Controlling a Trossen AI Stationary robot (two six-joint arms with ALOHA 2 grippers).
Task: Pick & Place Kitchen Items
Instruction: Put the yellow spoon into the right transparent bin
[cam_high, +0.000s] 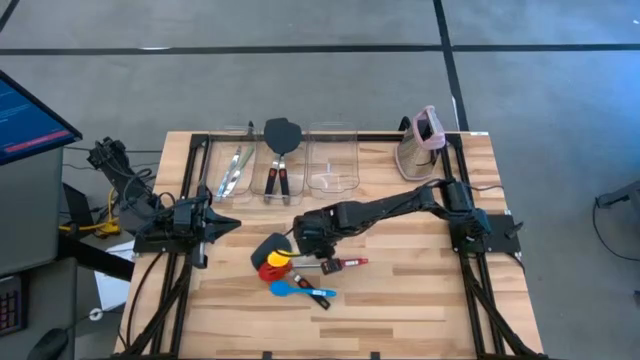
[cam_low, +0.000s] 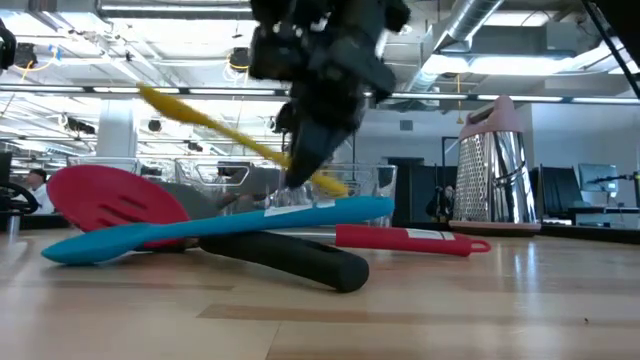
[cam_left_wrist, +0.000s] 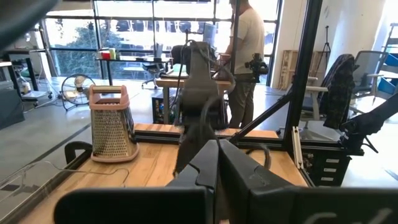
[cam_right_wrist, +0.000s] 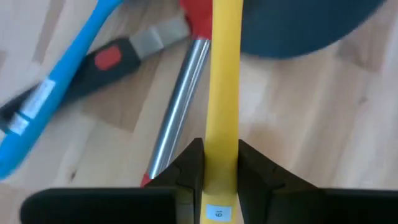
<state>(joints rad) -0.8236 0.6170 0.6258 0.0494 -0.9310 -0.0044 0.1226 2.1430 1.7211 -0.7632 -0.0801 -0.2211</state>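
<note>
Fingers of the right hand (cam_right_wrist: 219, 163) clamp the yellow spoon's (cam_right_wrist: 225, 74) handle above the counter (cam_high: 420, 300), over the red slotted spoon (cam_low: 115, 205), blue spoon (cam_low: 215, 228) and spatula (cam_high: 268, 247). Left hand (cam_left_wrist: 217, 163), fingers together and holding nothing, rests at the counter's left edge.

I can make out one small white label on the yellow spoon (cam_right_wrist: 225, 93), between my right gripper's (cam_right_wrist: 220, 163) fingers; its print is too small to read.

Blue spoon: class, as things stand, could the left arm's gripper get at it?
Probably yes. The left gripper waits shut at the table's left side. The blue spoon lies atop the pile, open on that side, though the right gripper holds the yellow spoon nearby.
</note>
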